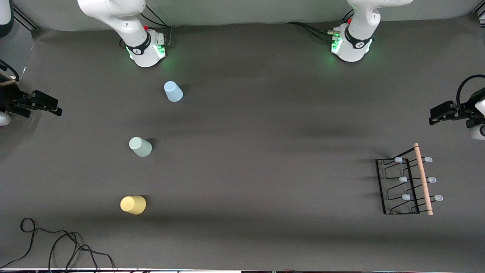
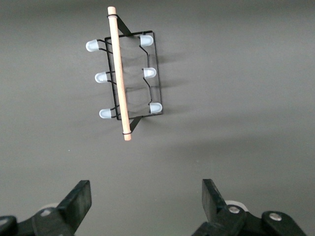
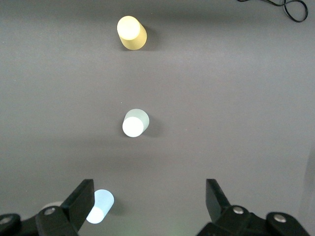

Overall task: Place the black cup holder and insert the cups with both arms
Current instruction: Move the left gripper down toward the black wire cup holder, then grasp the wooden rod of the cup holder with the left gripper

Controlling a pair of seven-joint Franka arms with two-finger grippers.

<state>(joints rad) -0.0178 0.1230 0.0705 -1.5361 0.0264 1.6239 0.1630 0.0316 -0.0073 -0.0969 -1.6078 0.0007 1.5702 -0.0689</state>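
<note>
Nothing gripped yet: left claw (image 1: 435, 115) spread above the rack (image 1: 401, 185) at four o'clock on the worktop (image 1: 265, 151), right claw (image 1: 53, 108) spread beside three upturned cups (image 1: 140, 146) around nine, each side staged for its arm.

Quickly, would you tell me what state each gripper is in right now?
Left gripper: open, holding nothing.
Right gripper: open, holding nothing.

No readable text, label, brand or number anywhere; only small unreadable marks on dark bands around the white arm bases (image 1: 146, 53).
</note>
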